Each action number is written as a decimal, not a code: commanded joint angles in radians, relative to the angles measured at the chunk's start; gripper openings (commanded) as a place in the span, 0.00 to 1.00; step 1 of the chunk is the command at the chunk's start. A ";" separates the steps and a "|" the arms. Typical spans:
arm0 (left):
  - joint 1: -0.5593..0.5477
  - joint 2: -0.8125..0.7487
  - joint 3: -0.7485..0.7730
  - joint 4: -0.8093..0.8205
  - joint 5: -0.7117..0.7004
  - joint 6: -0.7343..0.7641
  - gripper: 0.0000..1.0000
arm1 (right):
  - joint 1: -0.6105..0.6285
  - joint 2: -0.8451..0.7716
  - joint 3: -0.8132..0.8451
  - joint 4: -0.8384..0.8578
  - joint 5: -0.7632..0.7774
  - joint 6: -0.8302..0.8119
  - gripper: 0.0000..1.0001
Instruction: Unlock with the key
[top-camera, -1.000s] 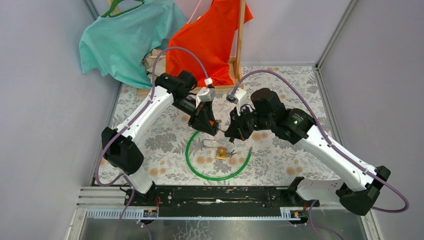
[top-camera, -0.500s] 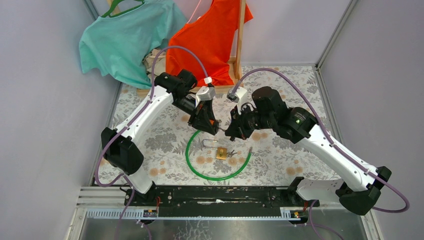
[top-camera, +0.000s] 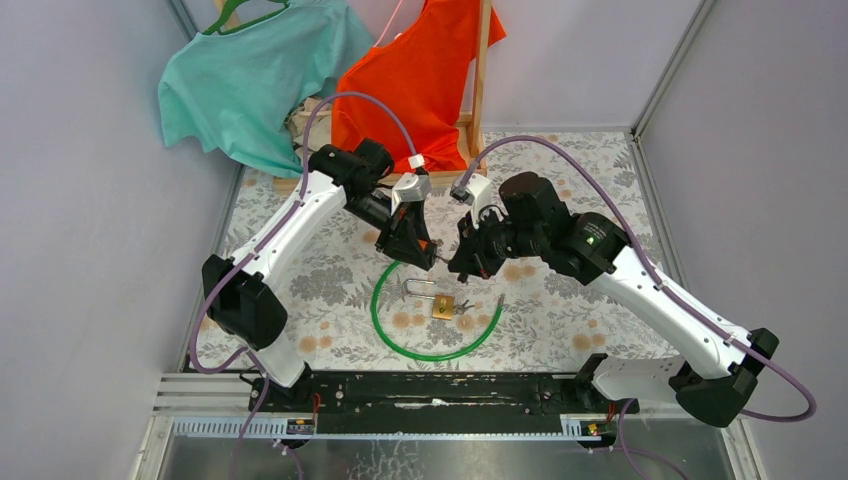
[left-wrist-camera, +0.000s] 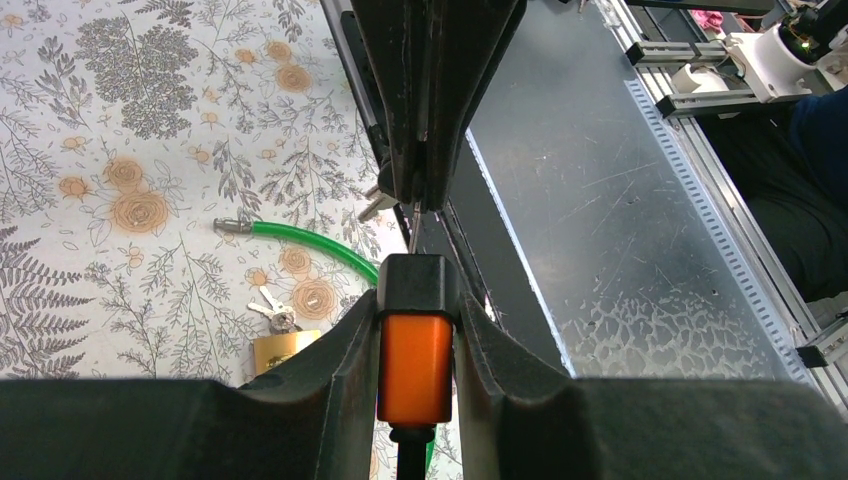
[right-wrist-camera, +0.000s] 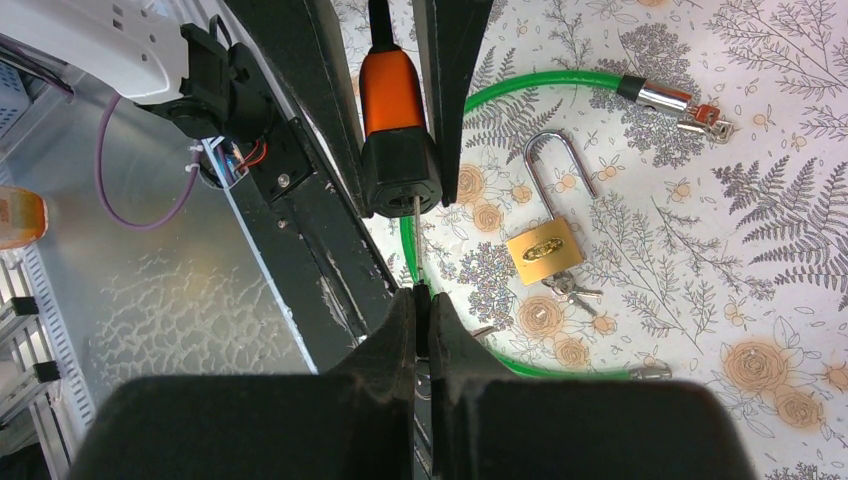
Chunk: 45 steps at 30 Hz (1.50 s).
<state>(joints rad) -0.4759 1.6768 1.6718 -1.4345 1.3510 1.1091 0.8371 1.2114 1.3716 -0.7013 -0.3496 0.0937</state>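
Observation:
My left gripper (top-camera: 424, 254) is shut on an orange lock body with a black cap (left-wrist-camera: 414, 340), held above the table. A thin metal key shaft (right-wrist-camera: 416, 238) runs from the black cap (right-wrist-camera: 400, 170) into my right gripper (right-wrist-camera: 421, 300), which is shut on the key's dark head. In the top view the right gripper (top-camera: 456, 266) meets the left one tip to tip. In the left wrist view the right gripper's fingers (left-wrist-camera: 400, 120) hang just above the cap. A green cable (top-camera: 400, 340) loops on the table below.
A brass padlock (top-camera: 443, 306) with an open shackle and a small bunch of keys (right-wrist-camera: 568, 288) lies inside the green loop. The cable's metal end (right-wrist-camera: 660, 97) rests on the flowered cloth. Teal and orange shirts (top-camera: 420, 70) hang on a wooden rack behind.
The right arm has hardly moved. The left arm and the things on the table have not moved.

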 joint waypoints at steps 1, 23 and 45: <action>-0.006 -0.003 0.032 -0.017 0.041 -0.012 0.03 | 0.021 0.014 0.048 0.102 -0.001 0.002 0.00; -0.006 -0.009 0.021 -0.017 0.037 -0.016 0.03 | 0.033 0.019 0.022 0.203 0.085 0.030 0.00; -0.023 -0.031 0.009 -0.018 0.027 0.012 0.03 | 0.021 0.037 0.010 0.369 0.025 0.060 0.00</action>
<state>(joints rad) -0.4561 1.6760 1.6733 -1.4368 1.2640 1.1107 0.8631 1.2961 1.4143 -0.6792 -0.3080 0.1062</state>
